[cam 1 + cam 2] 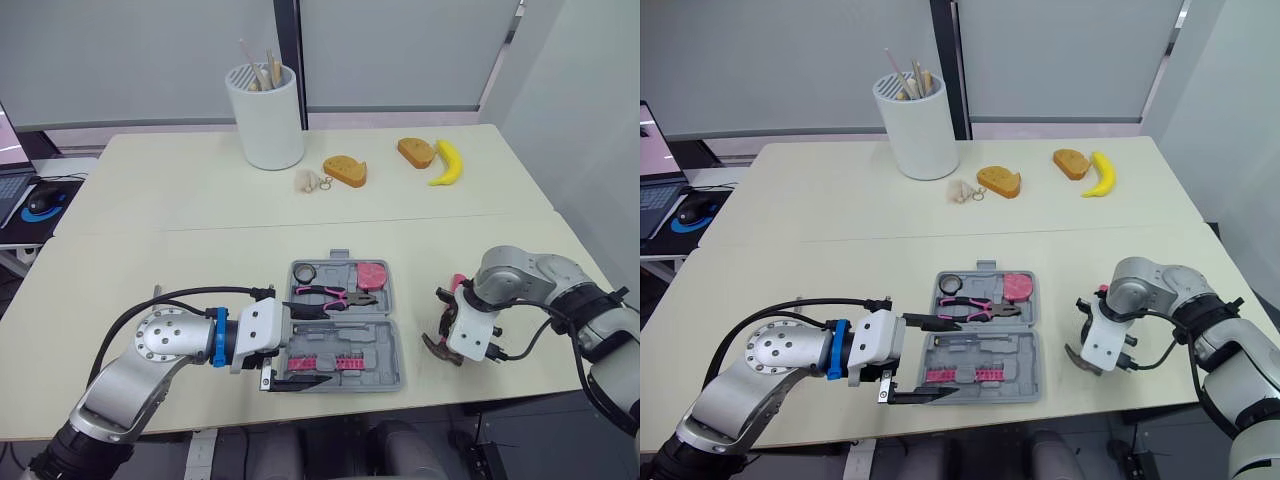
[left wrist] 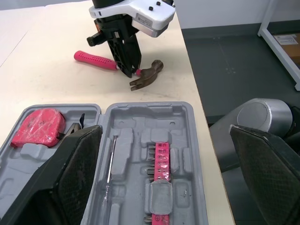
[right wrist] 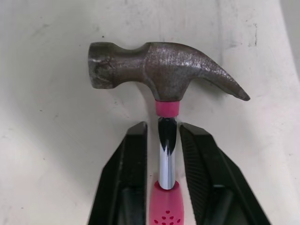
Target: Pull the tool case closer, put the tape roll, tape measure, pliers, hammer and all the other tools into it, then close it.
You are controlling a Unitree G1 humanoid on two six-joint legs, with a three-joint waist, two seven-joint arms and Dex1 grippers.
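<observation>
Grey plastic makes up the tool case [image 1: 397, 350], which lies open and flat on the pale surface [image 1: 180, 260], near the front edge and roughly central. Its 2 halves sit one behind the other. In the far half the tape roll [image 1: 305, 271] occupies the left corner pocket, the pink tape measure [image 1: 371, 273] the right one, and the pink-handled pliers [image 1: 335, 295] lie across just nearer than both. The near half carries a thin screwdriver [image 2: 110, 157] and a pink strip of bits [image 2: 159, 164].

The left tool [image 1: 325, 347] reaches in from the left at the case's near half. Its 2 black fingers are spread wide, one over the hinge line and the other along the near edge, with nothing between them.

The hammer [image 3: 164, 70] lies on the surface just right of the case and apart from it, its rusty head nearest the front edge and its pink grip pointing away. The right tool [image 3: 162, 133] is down over it, fingers narrowly parted on either side of the chrome shaft just behind the head, with a thin gap visible on each side.

Across the far part of the surface stand a white holder [image 1: 266, 118] with sticks, 2 slices of bread [image 1: 345, 171] and a banana [image 1: 447, 163].
</observation>
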